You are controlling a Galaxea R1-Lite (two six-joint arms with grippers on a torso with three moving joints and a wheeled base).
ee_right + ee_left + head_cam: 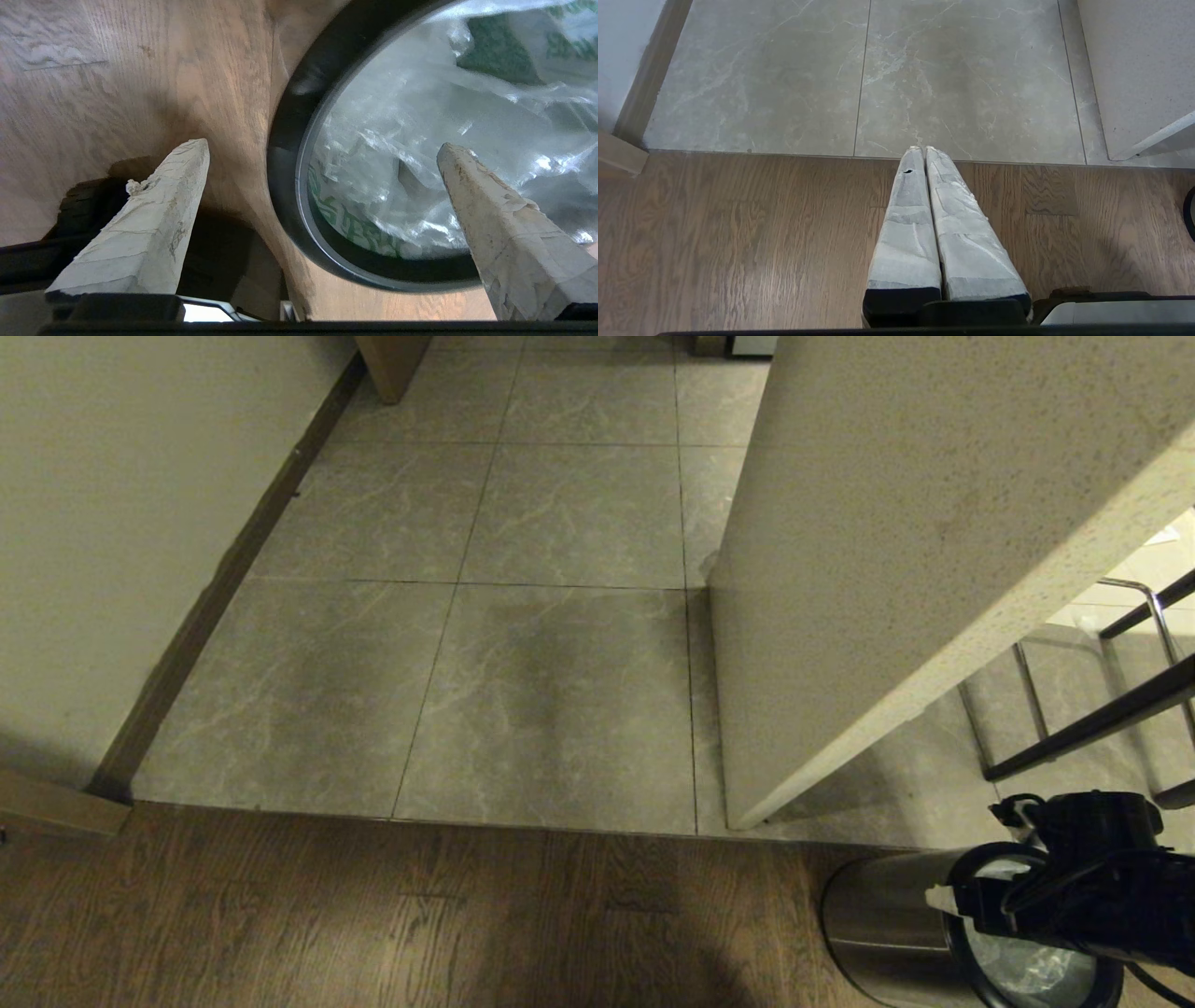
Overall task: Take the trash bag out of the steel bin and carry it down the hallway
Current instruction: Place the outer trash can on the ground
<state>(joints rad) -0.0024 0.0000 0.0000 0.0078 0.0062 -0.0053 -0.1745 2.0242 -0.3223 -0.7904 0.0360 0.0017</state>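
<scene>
Trash bag point(420, 140) lay crumpled inside the steel bin point(878, 915), at five o'clock in our head view. We held our right gripper point(322, 149) above its rim, fingers spread wide, gripping nothing.

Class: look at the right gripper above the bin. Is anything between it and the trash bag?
Nothing visible. The right gripper, open, hangs over the steel bin, whose mouth is uncovered; the trash bag lies exposed inside.
</scene>
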